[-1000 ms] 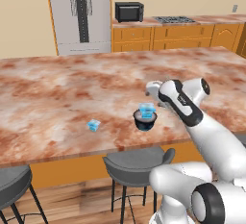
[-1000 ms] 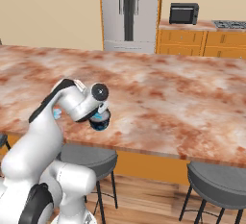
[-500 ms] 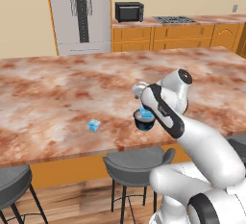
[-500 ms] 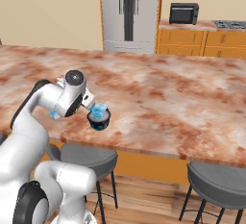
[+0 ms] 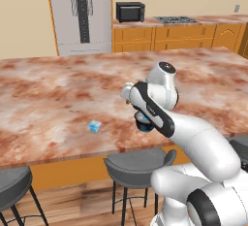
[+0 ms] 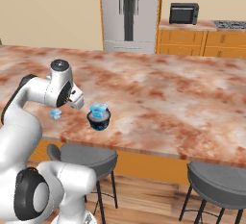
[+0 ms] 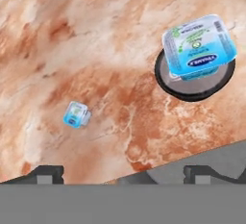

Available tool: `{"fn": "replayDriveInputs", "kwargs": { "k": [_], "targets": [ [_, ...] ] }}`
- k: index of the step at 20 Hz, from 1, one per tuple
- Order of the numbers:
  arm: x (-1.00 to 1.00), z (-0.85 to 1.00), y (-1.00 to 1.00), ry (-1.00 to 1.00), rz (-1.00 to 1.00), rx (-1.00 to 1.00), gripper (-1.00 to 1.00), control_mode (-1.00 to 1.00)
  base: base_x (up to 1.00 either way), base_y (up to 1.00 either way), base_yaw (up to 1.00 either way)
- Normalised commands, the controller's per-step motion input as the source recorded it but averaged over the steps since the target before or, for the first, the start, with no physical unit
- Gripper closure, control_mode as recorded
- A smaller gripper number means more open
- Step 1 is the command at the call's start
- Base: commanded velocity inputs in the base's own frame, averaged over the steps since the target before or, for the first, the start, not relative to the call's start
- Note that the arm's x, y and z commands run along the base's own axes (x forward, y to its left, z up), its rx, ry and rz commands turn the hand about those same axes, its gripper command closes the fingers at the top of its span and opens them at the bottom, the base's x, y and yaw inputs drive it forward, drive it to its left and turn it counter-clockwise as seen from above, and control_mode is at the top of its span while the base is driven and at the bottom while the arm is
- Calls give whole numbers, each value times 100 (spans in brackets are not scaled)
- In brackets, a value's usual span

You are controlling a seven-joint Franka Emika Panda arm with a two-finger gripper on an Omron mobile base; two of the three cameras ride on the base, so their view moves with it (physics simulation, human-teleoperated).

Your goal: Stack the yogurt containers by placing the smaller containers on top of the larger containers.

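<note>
Now gripper spread wide, holding nothing

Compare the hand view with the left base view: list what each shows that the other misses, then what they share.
Hand view alone: the printed label on the stacked blue cup and the dark cup's rim beneath it.

Left base view alone: the refrigerator, microwave, stools, and the arm covering most of the stack.

Both: the marble counter and the loose blue cup lying apart from the stack.
</note>
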Motion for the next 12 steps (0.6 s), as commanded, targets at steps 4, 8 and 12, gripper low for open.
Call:
{"fn": "replayDriveInputs", "kwargs": {
  "k": [4,8,12],
  "targets": [
    [-2,0,47,18,-1,-7,-100,-100,0,0,0],
    [0,0,48,16,-1,-11,-100,-100,0,0,0],
    [-1,0,51,14,0,-12,-100,-100,0,0,0]
  ]
}}
